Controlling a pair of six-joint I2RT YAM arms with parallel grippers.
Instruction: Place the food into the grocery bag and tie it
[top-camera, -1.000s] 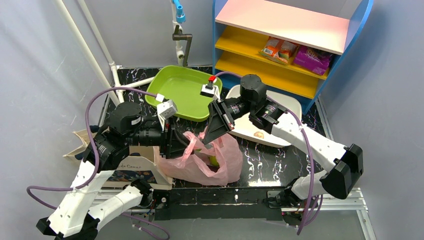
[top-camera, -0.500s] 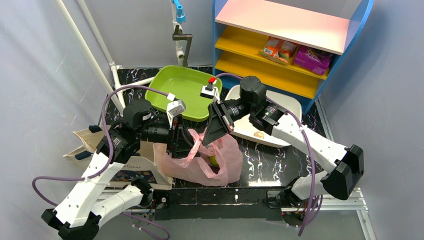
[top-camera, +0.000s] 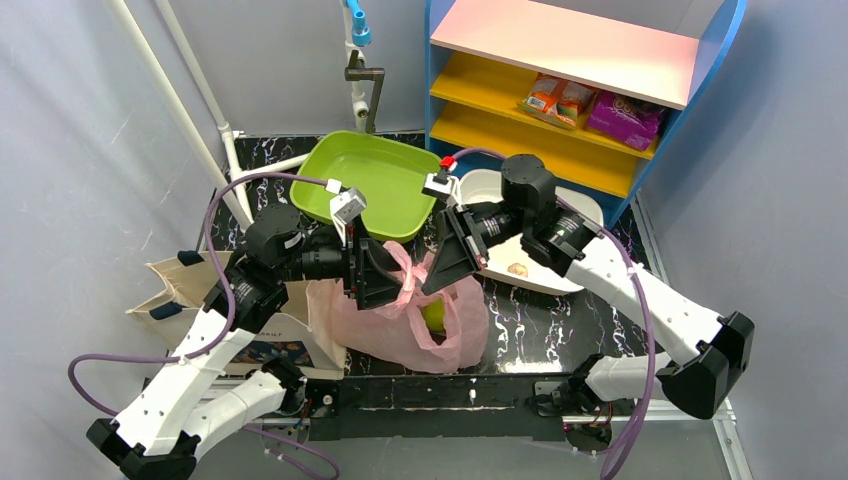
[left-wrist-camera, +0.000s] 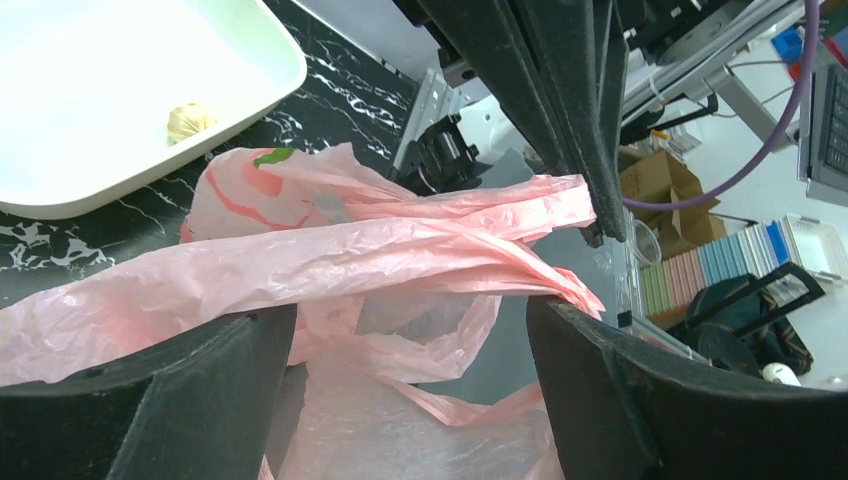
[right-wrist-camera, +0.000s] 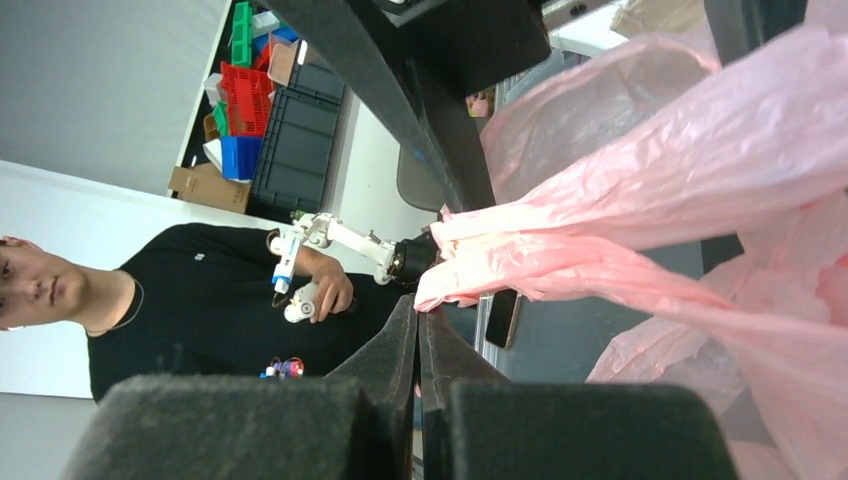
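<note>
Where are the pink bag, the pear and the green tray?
pink bag (top-camera: 380, 338): top view, on its crumpled left side wall.
pear (top-camera: 434, 316): top view, on the yellow-green skin showing inside the bag.
green tray (top-camera: 372, 182): top view, on its bare floor.

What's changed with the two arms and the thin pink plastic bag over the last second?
The left gripper moved right and away from the arm bases, up to the handles of the crinkly pink plastic carrier bag, and opened wide; a handle strand lies between its jaws, ungripped. The right gripper shifted right, staying shut on a handle. The yellow-green pear inside shows more. The green plastic tub and white tray stayed put.
</note>
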